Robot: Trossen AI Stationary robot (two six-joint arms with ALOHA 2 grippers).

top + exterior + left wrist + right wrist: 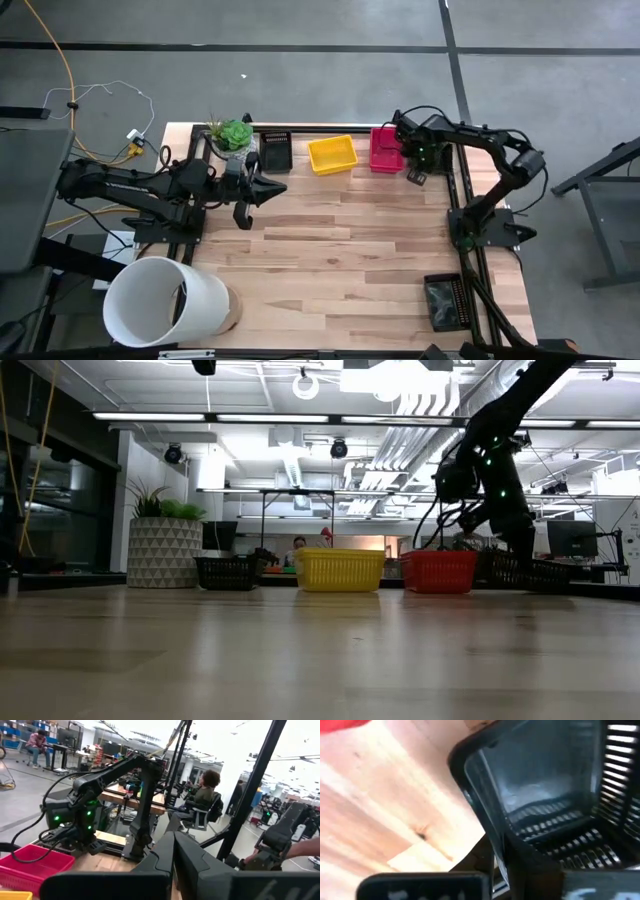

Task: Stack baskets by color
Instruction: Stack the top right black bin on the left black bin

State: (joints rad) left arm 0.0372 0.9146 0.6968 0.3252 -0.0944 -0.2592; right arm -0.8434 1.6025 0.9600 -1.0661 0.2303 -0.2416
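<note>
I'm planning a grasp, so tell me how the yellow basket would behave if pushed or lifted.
The yellow basket looks like thin perforated plastic, so probably light and slightly flexible at the rim. It sits low and wide on the smooth wooden table, so a push would likely slide it rather than tip it.

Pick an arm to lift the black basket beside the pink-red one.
Right. The right gripper is right at the black basket, which fills its wrist view, next to the pink-red basket. The left gripper hangs across the table, fingers shut and empty.
</note>
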